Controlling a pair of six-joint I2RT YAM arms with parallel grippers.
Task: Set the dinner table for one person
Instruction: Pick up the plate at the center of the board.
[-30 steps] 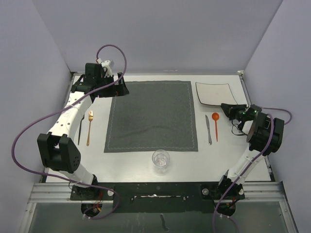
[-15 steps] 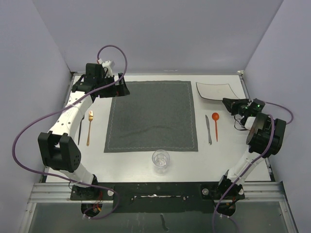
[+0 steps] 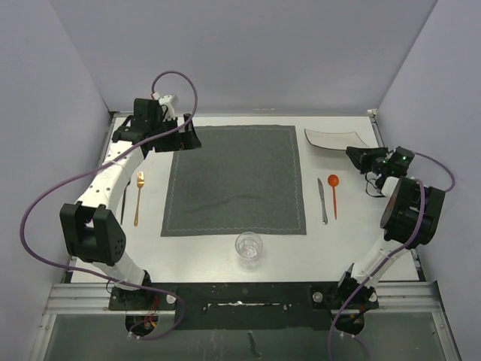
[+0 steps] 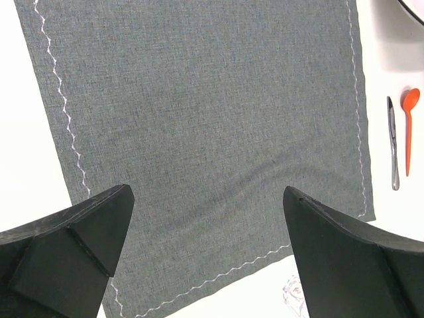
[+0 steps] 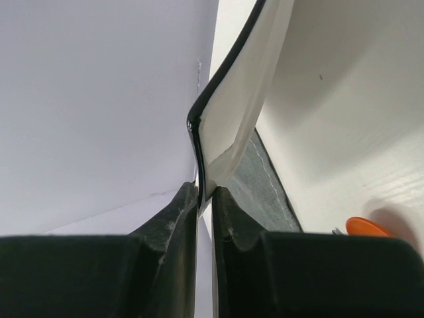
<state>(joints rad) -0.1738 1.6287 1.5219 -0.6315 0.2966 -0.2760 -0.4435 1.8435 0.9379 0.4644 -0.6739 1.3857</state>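
The white dinner table [image 3: 203, 259] carries a dark grey placemat [image 3: 234, 180] in its middle. At the far right corner a white square plate with a dark rim [image 3: 334, 138] is tilted, its front edge raised. My right gripper [image 3: 359, 156] is shut on that edge; the right wrist view shows the plate [image 5: 245, 86] pinched between the fingers [image 5: 179, 218] of the gripper [image 5: 205, 195]. My left gripper [image 3: 184, 139] hovers over the placemat's far left corner, open and empty [image 4: 205, 195], with the placemat [image 4: 199, 99] below it.
A silver knife [image 3: 322, 201] and an orange spoon [image 3: 333, 192] lie right of the placemat. A gold fork [image 3: 138, 197] lies to its left. A clear glass [image 3: 249, 249] stands near the front edge. Walls close in on three sides.
The right gripper has swung toward the back right and lifted the plate's edge, so the plate now looks narrower and tilted. The left arm has hardly moved.
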